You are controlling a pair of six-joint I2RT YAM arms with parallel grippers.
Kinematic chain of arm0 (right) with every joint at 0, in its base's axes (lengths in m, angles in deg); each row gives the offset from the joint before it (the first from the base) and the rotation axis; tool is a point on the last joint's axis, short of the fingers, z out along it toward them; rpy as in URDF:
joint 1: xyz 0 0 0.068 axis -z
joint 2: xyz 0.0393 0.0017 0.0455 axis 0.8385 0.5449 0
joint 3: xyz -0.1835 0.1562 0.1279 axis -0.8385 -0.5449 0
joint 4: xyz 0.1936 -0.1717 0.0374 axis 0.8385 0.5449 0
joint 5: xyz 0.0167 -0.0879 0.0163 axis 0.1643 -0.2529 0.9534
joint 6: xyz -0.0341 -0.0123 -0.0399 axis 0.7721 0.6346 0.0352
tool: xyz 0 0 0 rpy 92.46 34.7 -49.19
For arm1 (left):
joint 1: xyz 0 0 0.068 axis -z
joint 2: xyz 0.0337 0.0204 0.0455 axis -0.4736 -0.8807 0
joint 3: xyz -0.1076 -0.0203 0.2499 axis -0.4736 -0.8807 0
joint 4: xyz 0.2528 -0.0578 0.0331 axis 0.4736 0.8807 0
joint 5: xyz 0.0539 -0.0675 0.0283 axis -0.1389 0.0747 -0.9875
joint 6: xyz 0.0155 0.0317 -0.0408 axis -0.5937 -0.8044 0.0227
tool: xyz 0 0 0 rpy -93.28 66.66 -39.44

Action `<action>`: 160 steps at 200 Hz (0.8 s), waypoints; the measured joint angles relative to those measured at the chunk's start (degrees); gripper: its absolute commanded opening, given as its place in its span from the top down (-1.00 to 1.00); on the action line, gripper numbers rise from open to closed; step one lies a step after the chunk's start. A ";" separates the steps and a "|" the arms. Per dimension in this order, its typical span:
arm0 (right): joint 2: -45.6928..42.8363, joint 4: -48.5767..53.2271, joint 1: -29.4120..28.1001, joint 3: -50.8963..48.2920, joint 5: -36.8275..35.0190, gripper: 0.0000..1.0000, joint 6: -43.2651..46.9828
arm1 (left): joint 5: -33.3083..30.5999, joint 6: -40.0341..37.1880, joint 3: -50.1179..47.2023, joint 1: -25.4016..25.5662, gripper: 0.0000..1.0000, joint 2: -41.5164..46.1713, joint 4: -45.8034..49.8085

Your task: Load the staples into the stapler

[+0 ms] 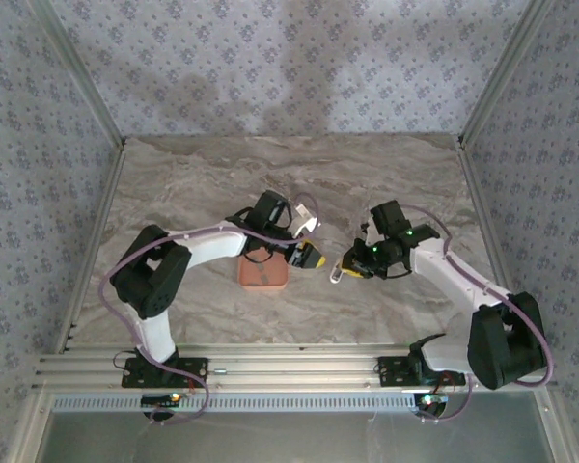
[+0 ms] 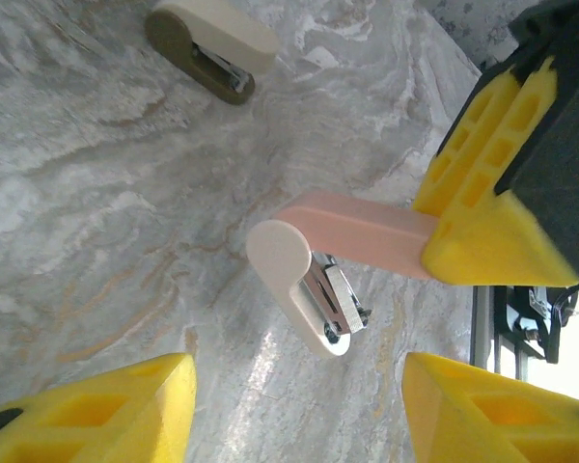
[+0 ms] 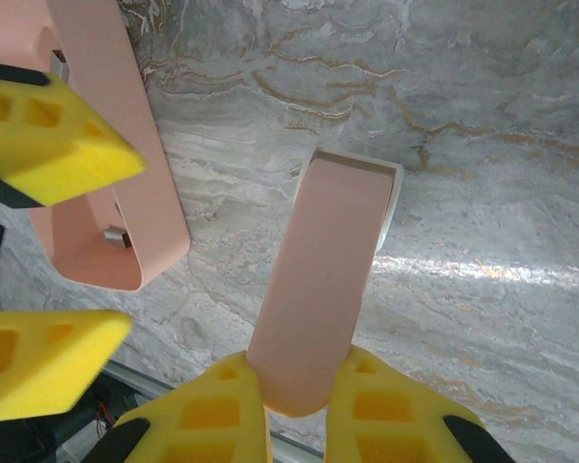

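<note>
Right wrist view: right gripper [image 3: 299, 391] pinches the pink mini stapler [image 3: 333, 260] by its end; left gripper [image 3: 130, 241] hangs half-open and empty just beside that stapler.

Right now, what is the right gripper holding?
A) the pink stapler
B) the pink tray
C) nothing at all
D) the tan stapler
A: the right gripper has its fingers closed on both sides of the pink stapler, while the tan stapler lies apart on the table.

Lab robot cell — patterned wall panels [image 1: 270, 58], marble-look tabletop [image 1: 203, 183], alu rails [image 1: 299, 371]
</note>
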 measured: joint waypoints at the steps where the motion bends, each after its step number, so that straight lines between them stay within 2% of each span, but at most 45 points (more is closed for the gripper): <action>1: 0.00 0.02 0.00 0.02 0.00 0.74 0.00 | -0.02 0.02 0.00 0.07 -0.17 -0.04 0.00; 92: -0.09 2.10 0.00 2.03 0.52 0.75 -0.02 | 1.62 5.14 -1.66 4.92 -0.17 -2.71 -7.02; 160: -1.18 4.61 0.00 2.99 3.67 0.75 0.13 | -2.80 6.01 -1.66 5.22 -0.08 -5.81 -7.56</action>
